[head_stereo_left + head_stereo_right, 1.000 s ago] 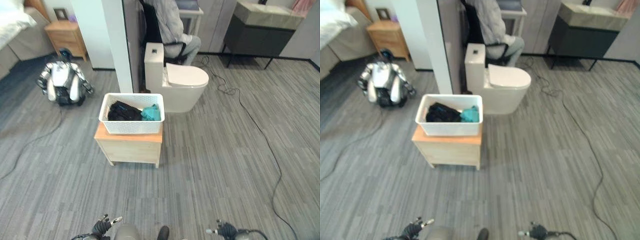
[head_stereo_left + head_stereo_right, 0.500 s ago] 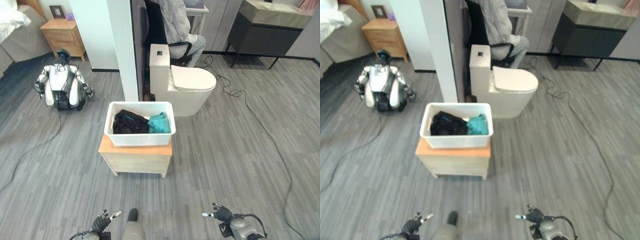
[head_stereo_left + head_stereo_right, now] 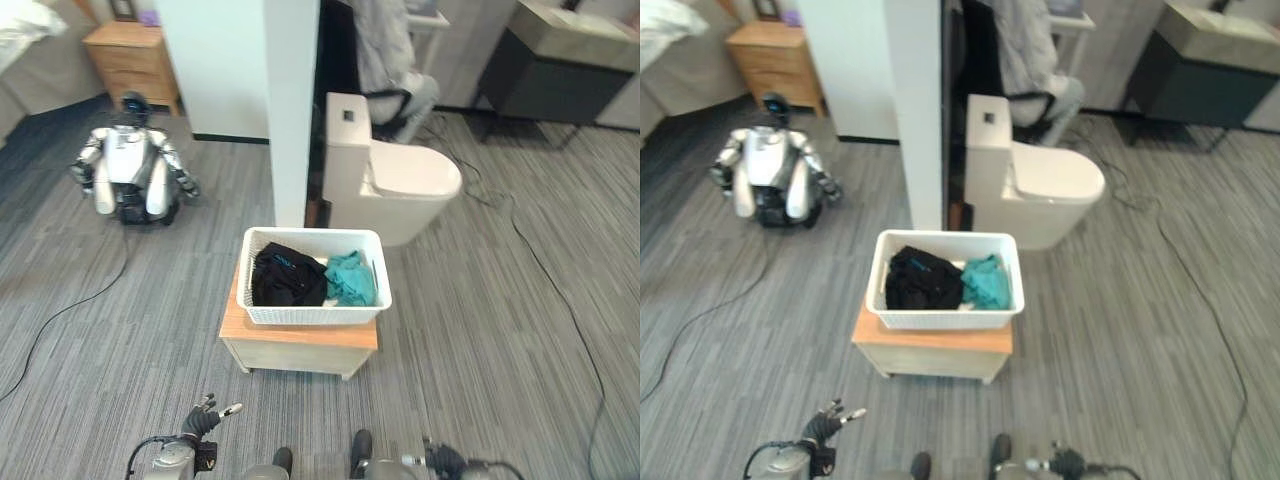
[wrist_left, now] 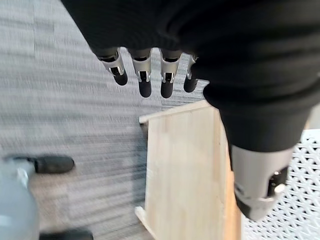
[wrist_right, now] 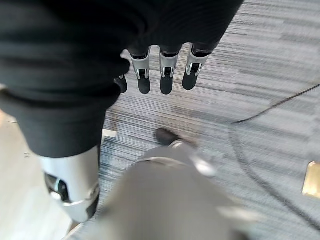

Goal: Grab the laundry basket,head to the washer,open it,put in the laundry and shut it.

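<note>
In the left eye view the basket (image 3: 314, 288) is sitting on the low wooden bench (image 3: 299, 342), holding black clothes (image 3: 286, 279) on the side nearer the grey robot (image 3: 133, 168) slumped on the floor, and a teal garment (image 3: 351, 278) on the other side. Compared with a second ago the basket and bench are showing lower and larger in the picture, and the whole room has shifted with them, so the camera is moving in, not the basket. The toilet (image 3: 390, 175) and the white pillar (image 3: 291, 105) just behind the basket are also looming closer. I judge the walk-up is nearly done and the grab is still ahead. The left robot hand (image 3: 205, 416) is hanging low, well short of the bench, fingers loosely spread and holding nothing.

In the right eye view the same layout is showing; the right robot hand (image 3: 1067, 463) is peeking in at the bottom edge, apart from the bench (earlier it was sitting a little higher in the picture).

In the left wrist view the left robot hand's fingers (image 4: 145, 82) are hanging straight and empty, with the bench side and a corner of the basket's perforated wall (image 4: 290, 195) beyond them.

In the right wrist view the right robot hand's fingers (image 5: 166, 75) are likewise hanging straight over the grey floor (image 5: 280, 60), gripping nothing.
</note>
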